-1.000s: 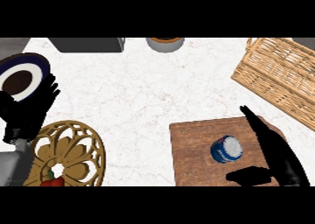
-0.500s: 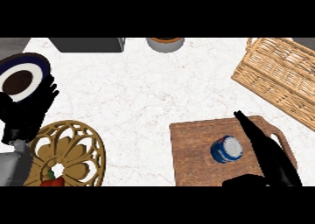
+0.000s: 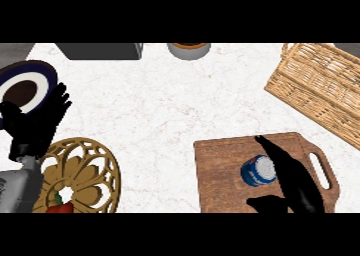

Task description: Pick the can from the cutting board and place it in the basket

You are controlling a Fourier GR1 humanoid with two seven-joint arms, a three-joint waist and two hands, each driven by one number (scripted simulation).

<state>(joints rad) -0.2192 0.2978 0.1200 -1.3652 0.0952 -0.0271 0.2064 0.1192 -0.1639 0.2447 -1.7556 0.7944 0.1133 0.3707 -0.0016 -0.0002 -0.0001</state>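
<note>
A blue and white can (image 3: 256, 171) stands on the brown wooden cutting board (image 3: 220, 175) at the lower right. My right hand (image 3: 292, 180) lies over the board with straight fingers along the can's right side and the thumb low in front of it; it is open and partly covers the can. The wicker basket (image 3: 323, 90) sits at the upper right, beyond the board. My left hand (image 3: 35, 125) rests open at the left edge, fingers up.
A dark blue plate (image 3: 20, 92) lies at the far left behind the left hand. A golden openwork trivet (image 3: 79, 175) with a red item sits at the lower left. A grey box (image 3: 102, 50) and a small pot (image 3: 189, 49) stand along the back edge.
My right hand has slid left across the board until its fingers lie against the can's right side. The left hand has stayed still.
</note>
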